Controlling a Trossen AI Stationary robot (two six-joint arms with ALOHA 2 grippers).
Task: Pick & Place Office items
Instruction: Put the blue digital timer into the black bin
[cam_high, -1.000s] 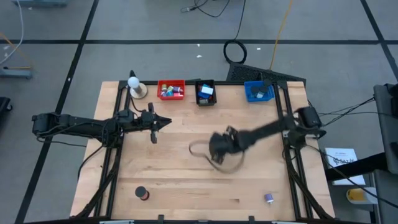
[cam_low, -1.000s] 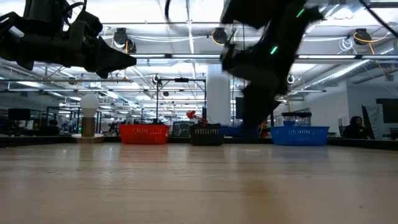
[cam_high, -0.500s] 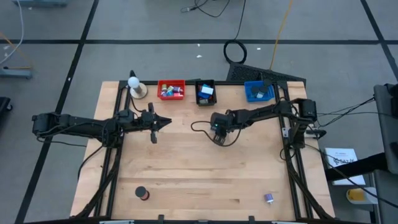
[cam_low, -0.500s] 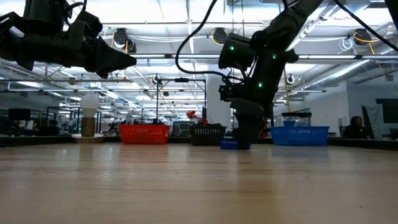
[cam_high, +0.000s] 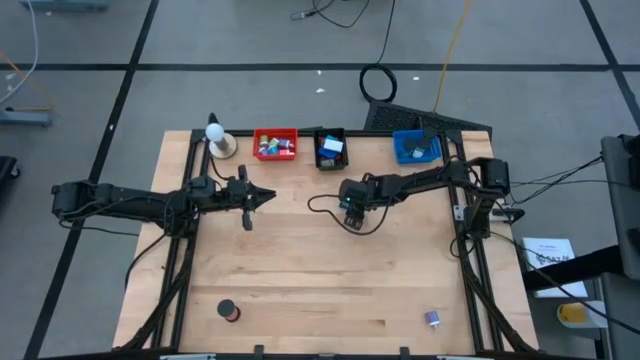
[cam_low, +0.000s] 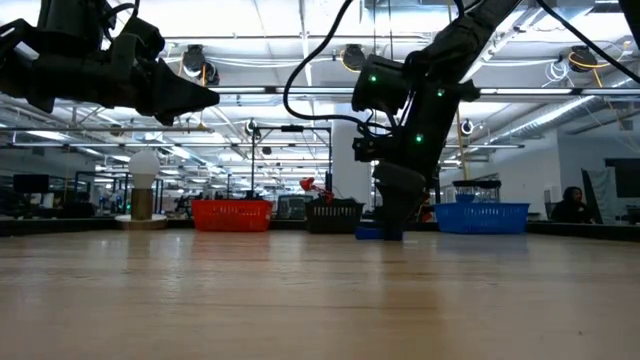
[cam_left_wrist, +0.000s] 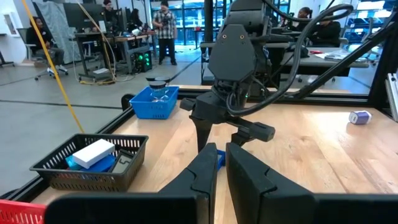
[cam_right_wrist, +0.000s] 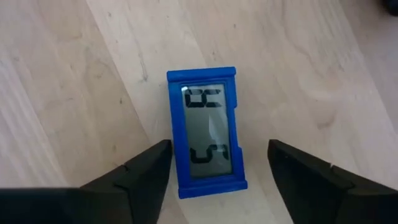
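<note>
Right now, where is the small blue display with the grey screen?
The blue display lies flat on the table between the right end effector's open fingers, untouched; in the high view that is mid-table, just in front of the black bin.

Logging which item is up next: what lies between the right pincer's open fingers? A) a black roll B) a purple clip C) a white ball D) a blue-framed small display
D: the right wrist view shows a blue-framed display flat on the table between the right pincer's spread fingers.
</note>
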